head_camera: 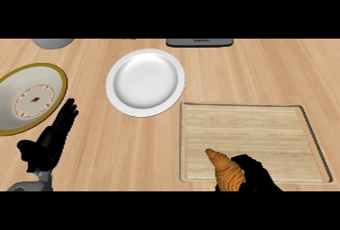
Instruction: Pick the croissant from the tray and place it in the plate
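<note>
A golden-brown croissant (pixel 224 170) is held in my right hand over the front edge of the light wooden tray (pixel 266 126), pointing up and left. My right hand (pixel 256 177) is at the bottom edge, curled against the croissant's right side, its fingers wrapping the lower part. The white plate (pixel 145 82) sits on the counter above and left of the tray, with nothing on it. At the lower left, my left hand (pixel 50 141) rests open, fingers straight and pointing up.
A gold-rimmed bowl with a patterned centre (pixel 30 96) lies at the left edge, just beside the left hand's fingertips. A grey bowl (pixel 53 43) and a dark flat object (pixel 199 42) sit at the far edge of the counter.
</note>
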Robot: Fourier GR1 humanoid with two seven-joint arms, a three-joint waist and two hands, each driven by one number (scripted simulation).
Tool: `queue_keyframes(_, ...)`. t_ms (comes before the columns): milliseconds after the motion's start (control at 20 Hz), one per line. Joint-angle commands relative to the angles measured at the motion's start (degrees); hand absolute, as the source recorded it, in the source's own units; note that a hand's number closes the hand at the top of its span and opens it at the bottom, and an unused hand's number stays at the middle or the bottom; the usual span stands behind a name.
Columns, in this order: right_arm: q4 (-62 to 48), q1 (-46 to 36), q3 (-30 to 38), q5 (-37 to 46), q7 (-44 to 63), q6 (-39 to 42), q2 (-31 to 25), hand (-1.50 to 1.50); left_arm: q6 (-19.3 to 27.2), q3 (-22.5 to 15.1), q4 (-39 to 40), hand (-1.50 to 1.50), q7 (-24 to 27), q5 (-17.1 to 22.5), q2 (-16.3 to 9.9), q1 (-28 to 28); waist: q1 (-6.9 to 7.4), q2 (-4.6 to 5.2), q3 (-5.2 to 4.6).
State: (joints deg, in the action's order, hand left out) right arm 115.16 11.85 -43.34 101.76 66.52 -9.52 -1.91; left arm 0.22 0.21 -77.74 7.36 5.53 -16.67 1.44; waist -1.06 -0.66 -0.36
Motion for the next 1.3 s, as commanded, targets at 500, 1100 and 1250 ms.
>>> queue_keyframes(500, -1.91, -20.46, -3.14, 3.04, 16.71, 11.98, 1.69, 1.5, -0.23, -1.72, 0.4, 0.0, -0.95, -1.09, 1.24, 3.35, 3.07, 1.16, 0.15)
queue_keyframes(1100, -20.62, -42.28, 11.32, -16.14, 15.94, 5.02, 1.86, 1.5, -2.16, -2.68, 0.42, 0.0, -1.77, -0.93, 1.25, 6.56, 6.69, 2.13, 0.33)
queue_keyframes(1250, -25.47, -48.27, 14.02, -19.54, 16.53, 4.62, 1.87, 1.5, -0.96, -3.64, 0.64, 0.0, -0.83, -1.86, 2.8, 5.04, 7.29, 1.89, 0.29)
